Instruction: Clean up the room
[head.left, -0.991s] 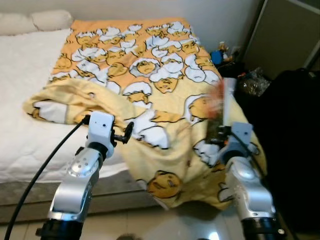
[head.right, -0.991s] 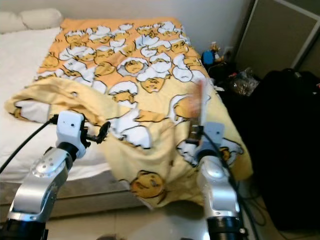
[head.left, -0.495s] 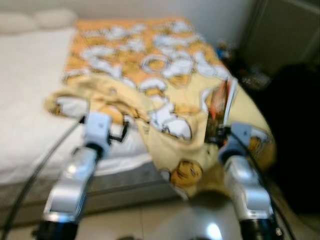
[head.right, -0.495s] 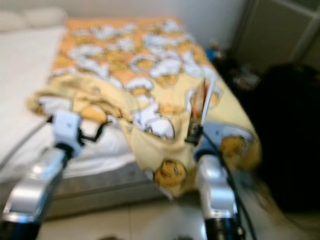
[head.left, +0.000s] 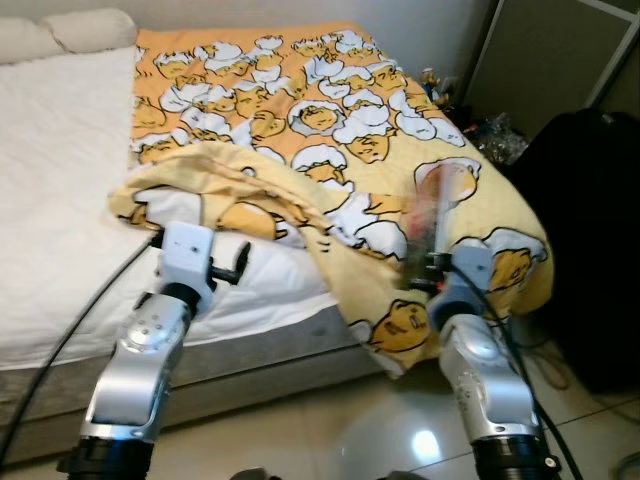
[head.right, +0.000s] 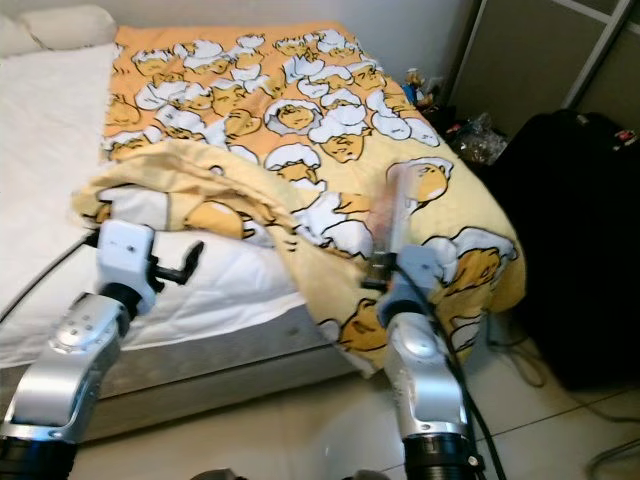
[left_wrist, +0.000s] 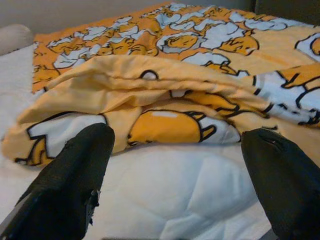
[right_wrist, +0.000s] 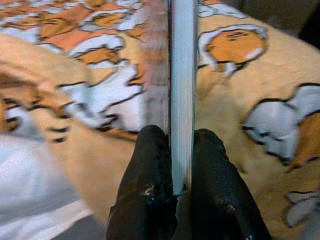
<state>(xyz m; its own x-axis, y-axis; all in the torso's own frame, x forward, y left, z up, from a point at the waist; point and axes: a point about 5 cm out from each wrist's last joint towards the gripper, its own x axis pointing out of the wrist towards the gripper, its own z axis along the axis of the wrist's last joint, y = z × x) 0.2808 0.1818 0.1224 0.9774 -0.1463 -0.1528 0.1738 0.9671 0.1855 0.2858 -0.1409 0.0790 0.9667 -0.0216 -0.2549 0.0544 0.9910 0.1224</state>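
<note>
left pincer (head.left: 236, 262) is spread wide and holding nothing, hovering over the white sheet (head.left: 60, 200) at the bed's near edge, just short of the folded-back blanket (head.left: 300, 130) hem. right pincer (right_wrist: 172, 187) is clenched on a thin book (right_wrist: 181, 75), gripping its bottom edge, book standing upright over the blanket's hanging corner near the bed's foot.

step in hand, as i read it: carrying the book off to wherever it belongs, bed not made yet. next move calls for finding a drop spot; none is obvious, just a dark suitcase (head.left: 590, 250) and clutter (head.left: 495, 135) by the wall on the right. grip is low on a tall thin book, so it could tip or slip if the arm swings.

view differences: head views blur the book to a reddish streak (head.left: 432, 215); right wrist view shows it's a book, page edges and cover pinched between both fingers. left wrist view shows the gap between the fingers (left_wrist: 75, 175) is bare, with the blanket fold beyond, not touching. head views give the room layout and pillows (head.left: 60, 30).
</note>
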